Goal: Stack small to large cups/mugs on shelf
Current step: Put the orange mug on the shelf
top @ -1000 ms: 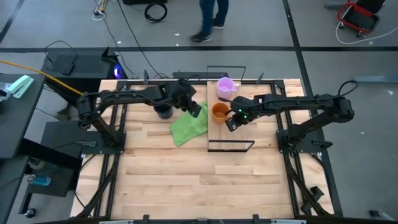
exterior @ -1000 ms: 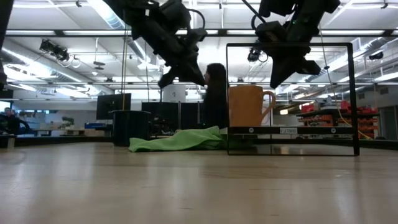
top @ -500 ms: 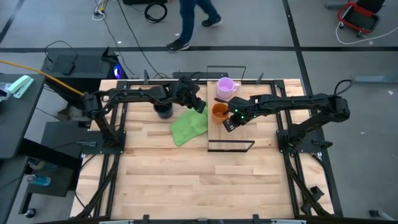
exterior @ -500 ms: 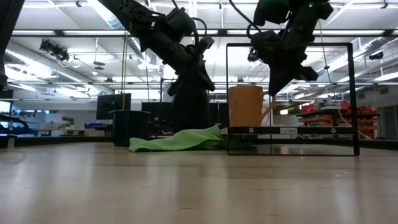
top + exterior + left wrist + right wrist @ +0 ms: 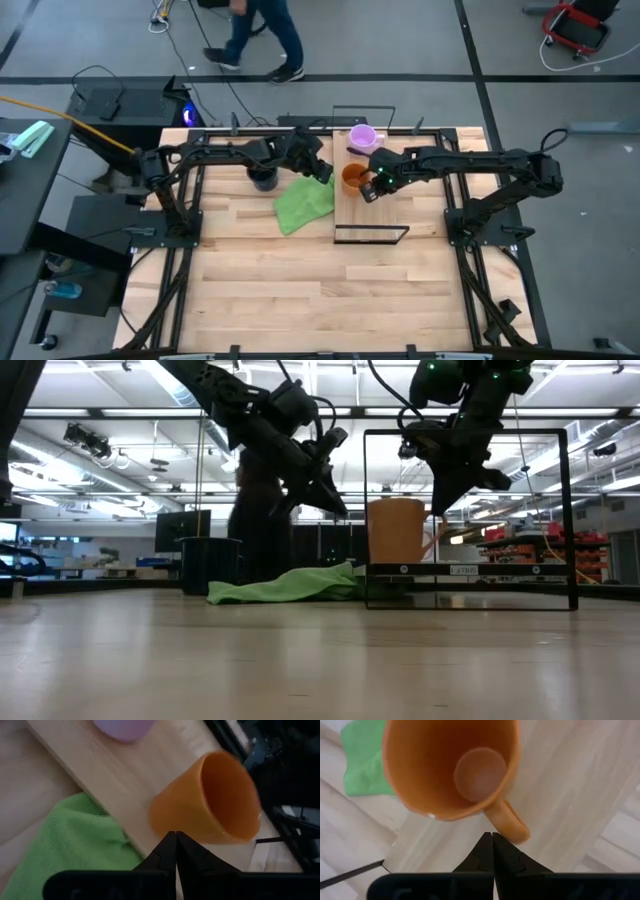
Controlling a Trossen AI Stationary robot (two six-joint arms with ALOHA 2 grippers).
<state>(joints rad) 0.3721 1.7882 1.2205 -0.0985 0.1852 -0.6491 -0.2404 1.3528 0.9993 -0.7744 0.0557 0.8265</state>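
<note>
The orange mug [image 5: 352,178] stands upright on the light wooden shelf [image 5: 378,215], its handle [image 5: 512,824] toward my right gripper. The pale purple mug [image 5: 363,137] stands at the shelf's far end. The dark mug [image 5: 263,179] stands on the table to the left, beside the green cloth [image 5: 305,203]. My left gripper [image 5: 323,171] is shut and hangs just left of the orange mug [image 5: 210,800]. My right gripper [image 5: 371,189] is shut and hangs just above the mug's handle [image 5: 433,530].
The shelf's thin black wire frame [image 5: 570,510] stands up at its ends, around the orange mug. The green cloth lies against the shelf's left edge. The near half of the table [image 5: 320,290] is bare wood. A person [image 5: 255,35] walks beyond the far edge.
My left gripper has gone down and toward the orange mug from its left. My right gripper has gone a little toward the table's far edge, closer to the mug's handle. The mugs have stayed in place. The person behind has walked leftward.
</note>
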